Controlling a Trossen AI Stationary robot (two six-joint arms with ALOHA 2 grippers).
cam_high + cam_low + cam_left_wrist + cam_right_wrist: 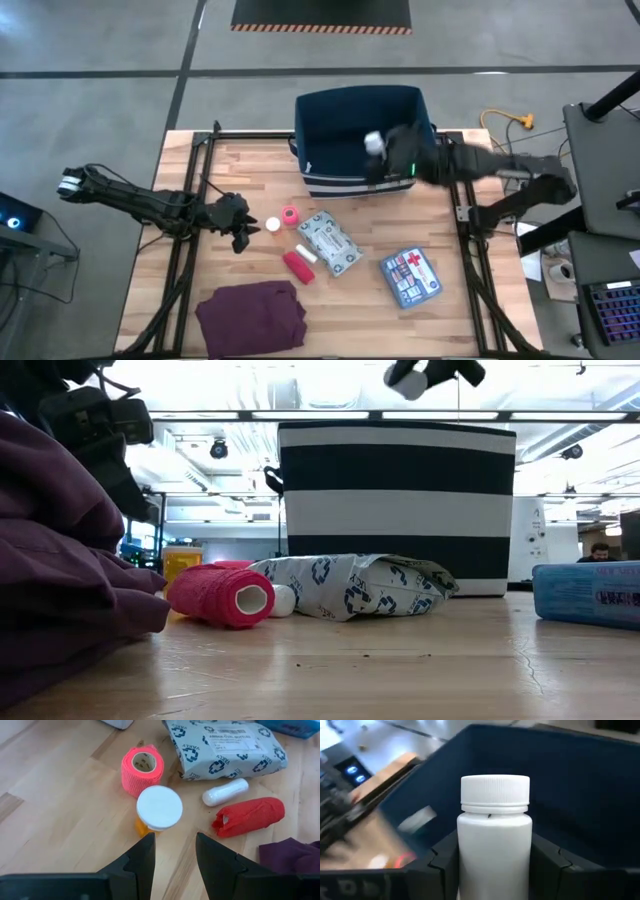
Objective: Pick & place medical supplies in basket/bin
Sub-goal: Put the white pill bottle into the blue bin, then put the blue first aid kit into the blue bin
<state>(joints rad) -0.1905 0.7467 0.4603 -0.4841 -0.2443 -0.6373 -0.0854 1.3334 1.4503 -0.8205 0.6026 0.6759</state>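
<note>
My right gripper (388, 152) reaches in from the table's right and hangs over the navy striped bin (362, 140), shut on a white bottle (495, 835). My left gripper (175, 837) is open, low over the table, just short of a white-capped orange bottle (159, 807) that stands upright. Beyond that bottle a pink tape roll (142, 770), the grey-white printed packet (225, 747), a small white roll (225, 792) and a red roll (248, 816) lie on the wood. The blue first-aid pouch (410, 277) lies flat to the packet's right. My right gripper pinches the white bottle by its body (470, 855), below the ribbed cap (495, 792), one finger on each side. The cap end stands free beyond the fingers. The bottle is lifted clear, above the bin's open top (397, 430).
A folded maroon cloth (250, 315) lies near the table's near edge, left of centre, and fills the low view's left side. The bin stands at the far edge. Dark frame rails run along the table's left and right sides. Bare wood shows between pouch and bin.
</note>
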